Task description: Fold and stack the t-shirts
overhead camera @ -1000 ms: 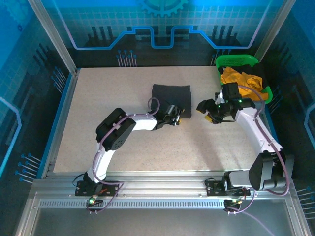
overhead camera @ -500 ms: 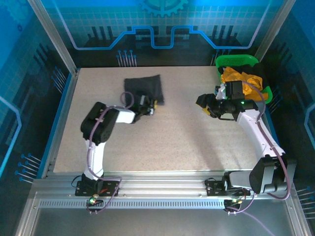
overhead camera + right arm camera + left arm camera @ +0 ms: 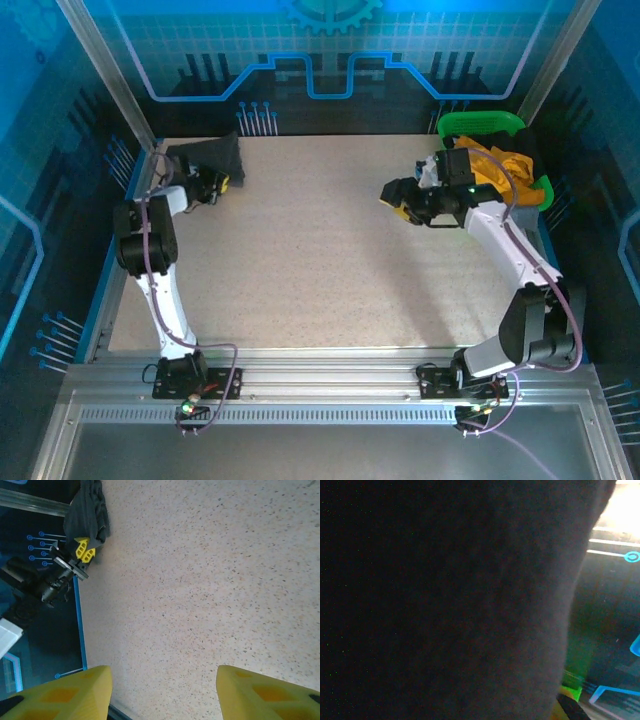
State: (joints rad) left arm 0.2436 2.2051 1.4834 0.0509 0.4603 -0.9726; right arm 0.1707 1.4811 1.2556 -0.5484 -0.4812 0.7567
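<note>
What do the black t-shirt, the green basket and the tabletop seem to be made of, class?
The black t-shirt: soft matte cloth; it slumps in folds and looks fuzzy close up. The basket: probably moulded plastic; bright green, smooth, stiff rim. The tabletop: hard, flat, beige with fine dark speckles; laminate or composite, cannot tell which.

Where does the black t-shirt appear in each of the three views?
Top external: black t-shirt at the table's far-left corner.
Left wrist: close up, left and centre.
Right wrist: top left.
Shared landmark: the yellow-tipped left gripper at its edge.
</note>
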